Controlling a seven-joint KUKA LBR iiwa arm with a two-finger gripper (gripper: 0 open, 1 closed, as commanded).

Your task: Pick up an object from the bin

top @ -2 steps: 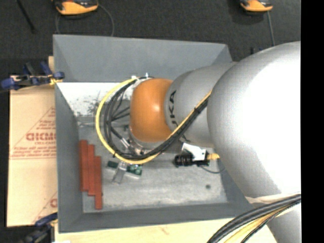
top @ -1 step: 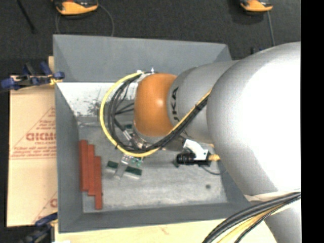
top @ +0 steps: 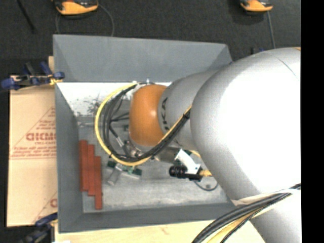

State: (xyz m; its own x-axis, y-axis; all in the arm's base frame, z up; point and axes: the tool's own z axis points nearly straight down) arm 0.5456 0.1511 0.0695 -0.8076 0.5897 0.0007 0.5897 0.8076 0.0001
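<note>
My gripper [top: 125, 149] reaches down under the arm's orange cover into the middle of the bin, low over the floor. Just below it lies a small green and grey thing [top: 132, 171], with a little silver-grey piece [top: 111, 176] to its left; whether either touches the gripper I cannot tell. A long red stepped block [top: 90, 173] lies along the bin's left wall, a short way left of the gripper. To the right lies a black cylinder with a white part and a yellow tip [top: 189, 171], partly under the arm.
The arm and its looped yellow and black cables cover the bin's right half and much of the middle. Dark specks mark the floor at the back left corner. The sloping bin walls stand close on the left and front.
</note>
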